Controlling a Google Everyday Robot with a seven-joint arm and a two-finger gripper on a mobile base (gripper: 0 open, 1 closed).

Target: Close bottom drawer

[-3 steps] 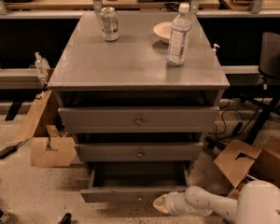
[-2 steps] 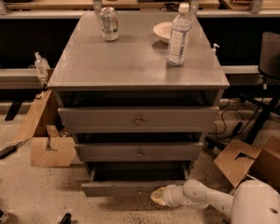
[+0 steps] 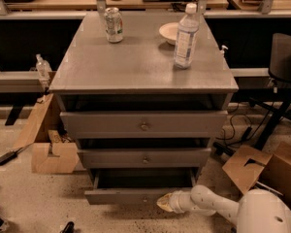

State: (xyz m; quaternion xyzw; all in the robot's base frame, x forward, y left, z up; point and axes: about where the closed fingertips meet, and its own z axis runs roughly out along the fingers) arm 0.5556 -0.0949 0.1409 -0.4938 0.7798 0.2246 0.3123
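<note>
**Bottom drawer partly out, gripper at its front: push in progress**

Bottom drawer (image 3: pixel 121 196): lowest of three in the grey table (image 3: pixel 136 67), just above the floor. It stands out ahead of the middle drawer (image 3: pixel 144 158), with a dark gap showing behind its front panel. The front looks slightly skewed, left end further out, though I am not sure of that.

Gripper (image 3: pixel 165 202): low, at the right part of the bottom drawer's front, tip at or very near the panel. The arm (image 3: pixel 208 205) reaches in from the lower right. Jaws: together.

Step in hand, as I judge it: the push itself. The drawer is not yet home.

Next move probably calls for a steady, level shove straight back into the table until the front sits in line with the drawers above. Contact is off-centre to the right, so the drawer may rack and bind; a push nearer the middle would be safer.

Hidden or unclear:
- Actual contact between gripper and panel: not resolvable.
- Bottom drawer's knob: not clearly seen, close to the gripper tip.
- Drawer interior: dark, contents unknown.
- Robot body (image 3: pixel 269 215): cut off at the lower right corner.

On the table top: can (image 3: pixel 113 24), bottle (image 3: pixel 185 35), bowl (image 3: pixel 170 32), all upright and well clear of the work.
</note>
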